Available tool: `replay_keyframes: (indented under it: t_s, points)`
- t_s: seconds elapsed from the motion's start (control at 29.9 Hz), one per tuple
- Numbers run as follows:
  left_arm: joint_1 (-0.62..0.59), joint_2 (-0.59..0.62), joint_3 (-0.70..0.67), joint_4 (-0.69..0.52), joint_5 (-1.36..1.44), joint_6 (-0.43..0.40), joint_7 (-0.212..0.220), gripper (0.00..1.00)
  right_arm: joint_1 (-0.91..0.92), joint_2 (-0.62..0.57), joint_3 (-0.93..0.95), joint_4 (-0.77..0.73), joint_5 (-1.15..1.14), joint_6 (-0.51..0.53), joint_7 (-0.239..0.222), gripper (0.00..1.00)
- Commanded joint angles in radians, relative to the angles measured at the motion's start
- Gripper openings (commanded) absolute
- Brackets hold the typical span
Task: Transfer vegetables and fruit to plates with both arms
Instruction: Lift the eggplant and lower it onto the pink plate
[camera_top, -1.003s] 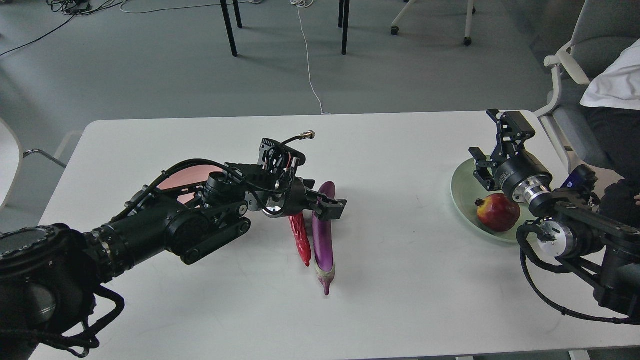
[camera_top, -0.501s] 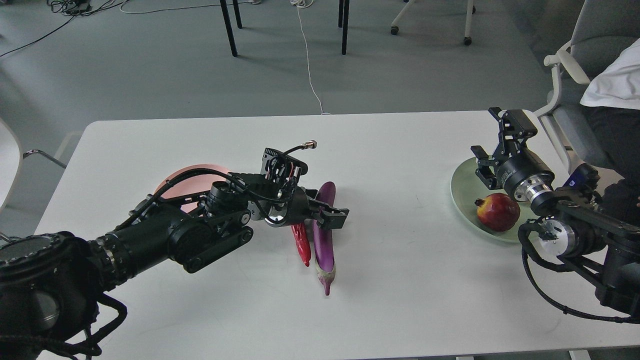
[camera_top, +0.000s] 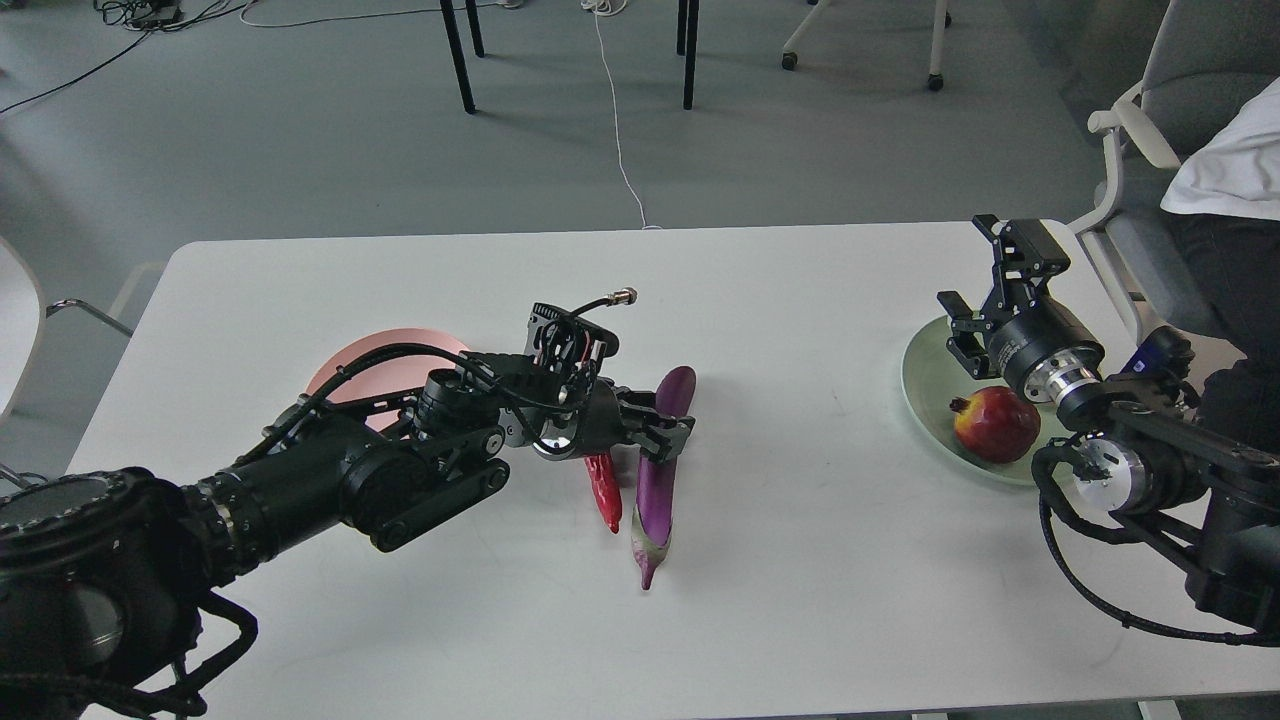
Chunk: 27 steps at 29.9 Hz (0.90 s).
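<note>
The purple eggplant (camera_top: 655, 500) lies slanted on the white table, stem cap toward me. My left gripper (camera_top: 665, 435) is shut on its upper half. The red chili pepper (camera_top: 603, 492) lies just left of the eggplant, its top hidden under the gripper. The salmon pink plate (camera_top: 372, 352) sits behind my left arm, mostly hidden. The dark red pomegranate (camera_top: 996, 424) rests on the mint green plate (camera_top: 925, 385) at the right. My right gripper (camera_top: 978, 285) is open and empty above the plate's far side. The yellow-green fruit is out of view.
A grey office chair (camera_top: 1150, 140) with a seated person in white stands off the table's right end. Black table legs (camera_top: 458, 55) and a white cable (camera_top: 620, 130) are on the floor beyond the far edge.
My left gripper has lowered and closed on the eggplant, whose far end has swung right so it now lies slanted. The right arm has barely moved.
</note>
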Motion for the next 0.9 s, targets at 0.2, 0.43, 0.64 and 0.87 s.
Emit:
replay_keyframes:
  t_s: [0.2,0.43,0.64,0.87]
  points:
    - [-0.052,-0.054,-0.017,-0.009,-0.028,0.004,0.033,0.14,-0.001,0.001,0.000,0.000,-0.001,0.000,0.000,0.98]
    - [-0.152,-0.041,-0.013,-0.032,-0.279,-0.029,0.086,0.14,-0.003,0.001,0.000,0.000,-0.001,-0.002,0.000,0.98]
    - [-0.193,0.160,-0.011,-0.165,-0.300,-0.170,0.062,0.15,-0.010,0.003,-0.002,-0.001,-0.030,-0.002,0.000,0.98]
    - [-0.152,0.406,0.024,-0.213,-0.293,-0.170,-0.010,0.15,-0.017,0.004,-0.002,-0.001,-0.044,-0.002,0.000,0.98]
